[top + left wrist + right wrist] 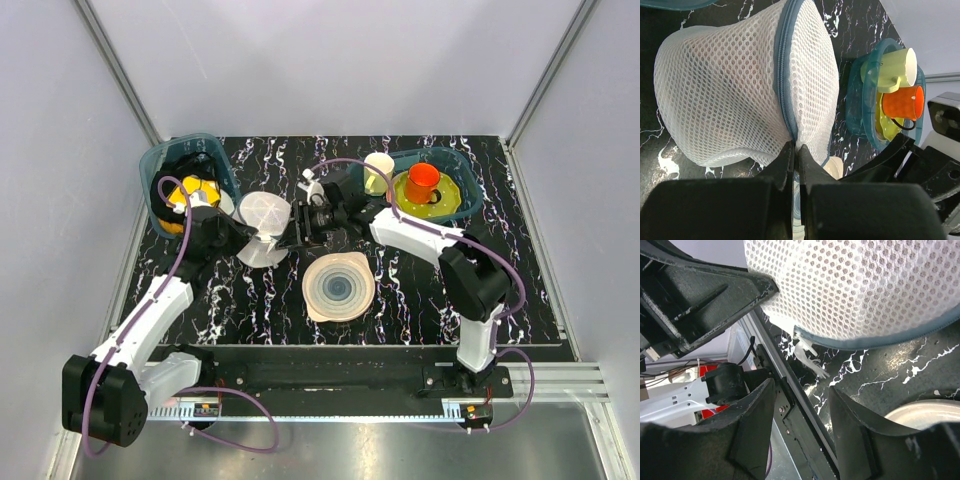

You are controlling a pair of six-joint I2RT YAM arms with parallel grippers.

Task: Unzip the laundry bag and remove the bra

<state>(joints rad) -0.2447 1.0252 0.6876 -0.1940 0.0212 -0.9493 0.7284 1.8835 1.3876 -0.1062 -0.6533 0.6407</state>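
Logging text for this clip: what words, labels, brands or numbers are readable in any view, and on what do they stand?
No text can be read in any view.
White tag by the zip of the laundry bag: no legible print.
Small coloured stickers on the front rail: too small to read.
Orange cup and pale yellow cup: plain, no print seen.

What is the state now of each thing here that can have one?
laundry bag: zip shut where visible, pinched at its rim.
left gripper: shut on the laundry bag.
right gripper: open, facing the white tab.
bra: not out; not discernible through the mesh.
orange cup: upright.
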